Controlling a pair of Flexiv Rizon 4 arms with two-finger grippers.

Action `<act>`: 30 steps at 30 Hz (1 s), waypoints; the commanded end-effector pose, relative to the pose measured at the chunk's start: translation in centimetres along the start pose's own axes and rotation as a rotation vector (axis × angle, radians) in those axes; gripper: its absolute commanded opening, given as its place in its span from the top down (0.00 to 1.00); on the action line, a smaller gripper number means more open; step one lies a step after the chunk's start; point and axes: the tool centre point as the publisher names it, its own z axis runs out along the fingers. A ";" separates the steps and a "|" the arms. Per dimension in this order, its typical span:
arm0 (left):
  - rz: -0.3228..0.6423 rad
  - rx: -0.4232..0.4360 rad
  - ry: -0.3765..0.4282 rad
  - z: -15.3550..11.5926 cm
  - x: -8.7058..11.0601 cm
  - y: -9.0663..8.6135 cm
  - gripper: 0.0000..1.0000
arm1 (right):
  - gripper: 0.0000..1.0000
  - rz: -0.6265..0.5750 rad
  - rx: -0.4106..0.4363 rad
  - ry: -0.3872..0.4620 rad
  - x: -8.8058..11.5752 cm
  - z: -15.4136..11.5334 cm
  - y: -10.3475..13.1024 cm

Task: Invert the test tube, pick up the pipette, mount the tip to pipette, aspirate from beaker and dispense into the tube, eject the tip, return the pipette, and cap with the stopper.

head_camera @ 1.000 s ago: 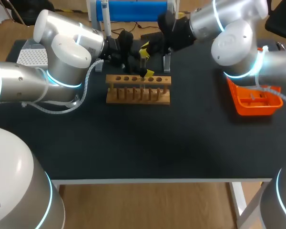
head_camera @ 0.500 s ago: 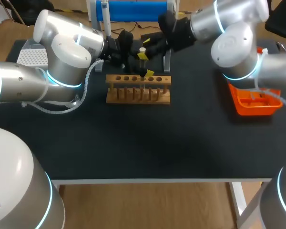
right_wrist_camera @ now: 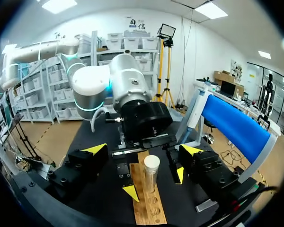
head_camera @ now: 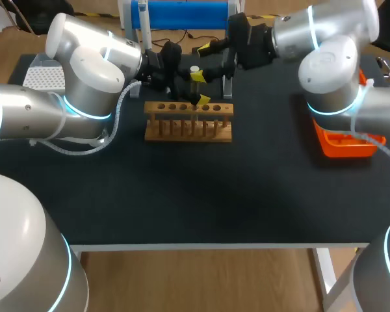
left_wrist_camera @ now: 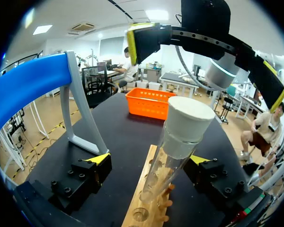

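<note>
Clear glass test tube (left_wrist_camera: pixel 173 156): white stopper (left_wrist_camera: pixel 189 118) on, standing in wooden rack (head_camera: pixel 188 130).
Your left gripper (left_wrist_camera: pixel 149 159): fingers apart around it.
Your right gripper (right_wrist_camera: pixel 144 150): spread wide, empty.

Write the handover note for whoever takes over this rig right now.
Left gripper: open, one finger on each side of the test tube, not clamping it.
Right gripper: open, empty, back from the tube.
Things: the test tube stands upright in the wooden rack, with the white stopper seated on it. The orange basket is on the right arm's side.
Done: tube capped.
Left: back both arms away. I cannot confirm the pipette is back, so check it.
</note>
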 end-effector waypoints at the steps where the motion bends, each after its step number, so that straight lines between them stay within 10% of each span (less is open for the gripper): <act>1: -0.001 -0.001 -0.001 0.0 0.0 0.0 0.00 | 0.00 -0.010 -0.083 0.029 0.2 -0.9 0.0; 6: -0.001 -0.001 -0.001 0.0 0.0 0.0 0.00 | 0.00 -0.006 -0.149 0.072 0.1 -1.2 0.4; 7: -0.001 -0.001 -0.001 0.0 0.0 0.0 0.00 | 0.16 -0.014 -0.158 0.078 0.0 -1.3 0.4; 8: -0.001 -0.001 -0.001 0.0 0.0 0.0 0.00 | 0.53 -0.019 -0.162 0.081 0.0 -1.3 0.5; 12: -0.001 -0.001 -0.001 0.0 0.0 0.0 0.00 | 1.00 -0.026 -0.214 0.113 0.1 -1.2 0.7; 30: -0.001 -0.001 -0.001 0.0 0.0 0.0 0.00 | 1.00 -0.083 -0.355 0.201 0.2 -0.7 1.5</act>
